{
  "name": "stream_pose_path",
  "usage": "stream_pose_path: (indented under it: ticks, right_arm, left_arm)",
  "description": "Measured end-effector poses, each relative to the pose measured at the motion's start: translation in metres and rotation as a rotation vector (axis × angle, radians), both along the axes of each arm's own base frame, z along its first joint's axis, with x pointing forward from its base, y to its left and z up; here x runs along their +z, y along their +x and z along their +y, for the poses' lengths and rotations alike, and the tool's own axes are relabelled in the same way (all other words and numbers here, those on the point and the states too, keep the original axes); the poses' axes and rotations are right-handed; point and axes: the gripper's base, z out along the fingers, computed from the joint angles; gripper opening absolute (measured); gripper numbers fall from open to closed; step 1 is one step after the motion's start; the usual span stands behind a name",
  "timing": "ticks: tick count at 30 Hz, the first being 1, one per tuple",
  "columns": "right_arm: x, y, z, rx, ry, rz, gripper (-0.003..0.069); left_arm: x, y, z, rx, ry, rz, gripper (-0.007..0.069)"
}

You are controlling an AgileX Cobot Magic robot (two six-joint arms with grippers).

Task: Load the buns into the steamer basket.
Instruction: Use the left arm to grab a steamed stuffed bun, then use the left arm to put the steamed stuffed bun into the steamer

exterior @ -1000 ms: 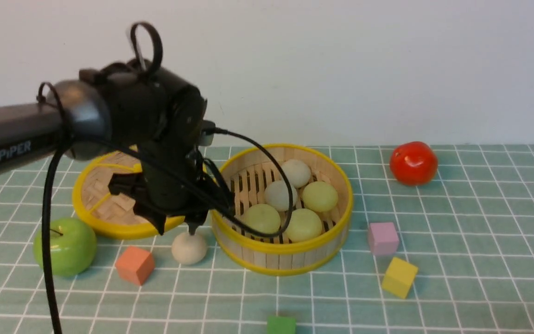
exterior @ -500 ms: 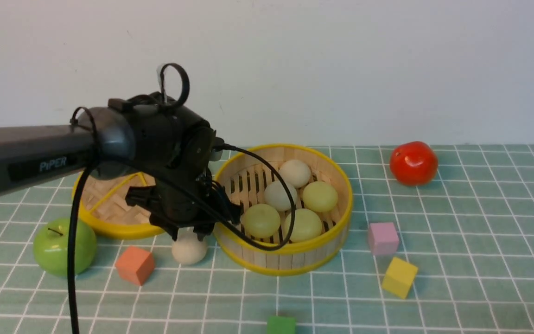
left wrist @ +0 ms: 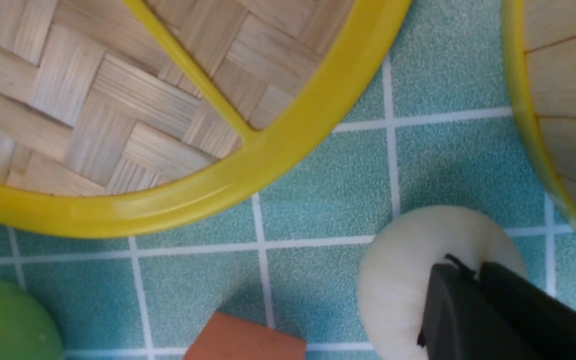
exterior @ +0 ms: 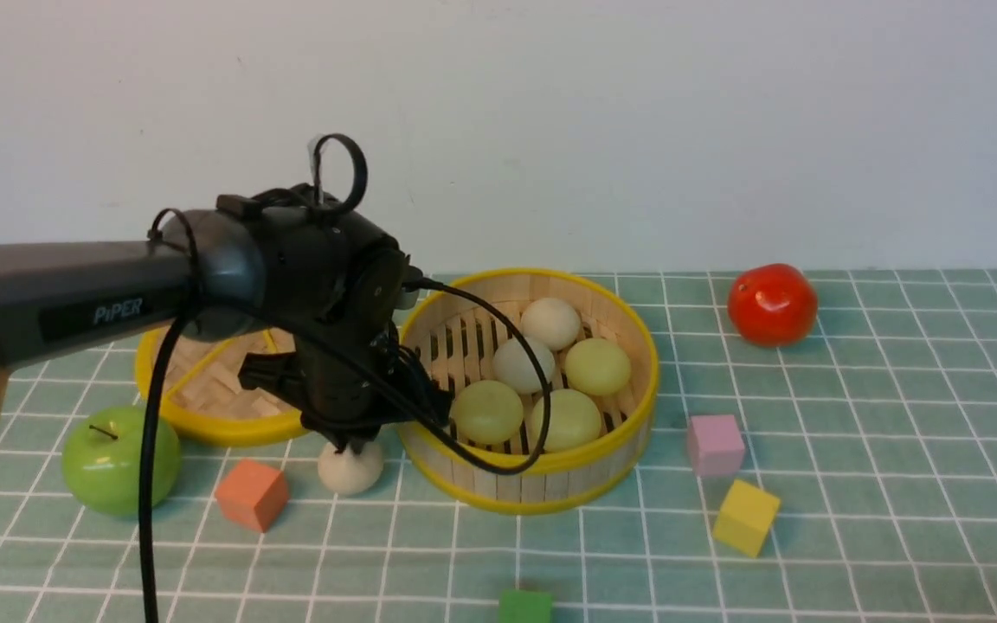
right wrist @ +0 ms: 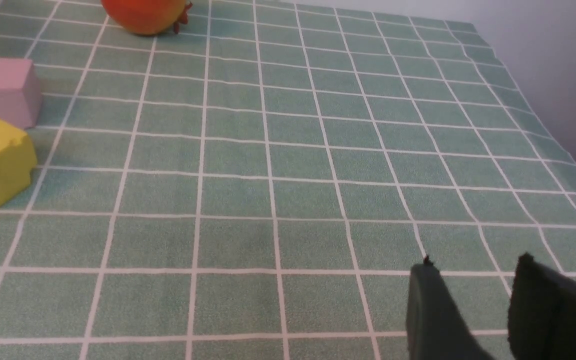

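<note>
The front camera faces forward across the bench (exterior: 897, 519) from between the arms, while the left wrist camera looks closely down at the lid (left wrist: 248, 165) both views share.

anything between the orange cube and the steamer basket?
Front view: one off-white bun sits between the orange cube and steamer basket, with the left tool on it.

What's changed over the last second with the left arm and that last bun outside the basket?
The left gripper came down onto the off-white bun lying on the cloth and shut; in the left wrist view its tips sit together on the bun's top, so a real grip is doubtful. The bun hardly moved. The steamer basket with five buns, the lid and the green apple stayed put.
</note>
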Motion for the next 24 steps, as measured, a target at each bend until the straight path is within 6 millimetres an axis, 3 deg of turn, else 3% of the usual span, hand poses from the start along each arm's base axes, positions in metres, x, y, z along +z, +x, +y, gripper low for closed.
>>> stream_pose_path:
  ticks: [2, 9, 12, 16, 24]
  right_arm:
    - [0.000, 0.000, 0.000, 0.000, 0.000, 0.000, 0.0238]
    - [0.000, 0.000, 0.000, 0.000, -0.001, 0.000, 0.0238]
    - [0.000, 0.000, 0.000, 0.000, -0.001, 0.000, 0.0238]
    - [0.000, 0.000, 0.000, 0.000, -0.001, 0.000, 0.0238]
    - [0.000, 0.000, 0.000, 0.000, -0.001, 0.000, 0.0238]
  left_arm:
    - [0.005, 0.000, 0.000, 0.003, 0.003, 0.000, -0.0013]
    - [0.077, 0.012, -0.006, -0.007, -0.090, -0.189, -0.0013]
    - [0.091, 0.020, -0.012, -0.021, -0.147, -0.274, -0.0013]
    - [0.086, 0.030, -0.020, -0.039, -0.210, -0.336, -0.0013]
    - [0.045, 0.043, -0.033, -0.016, -0.266, -0.275, -0.0006]
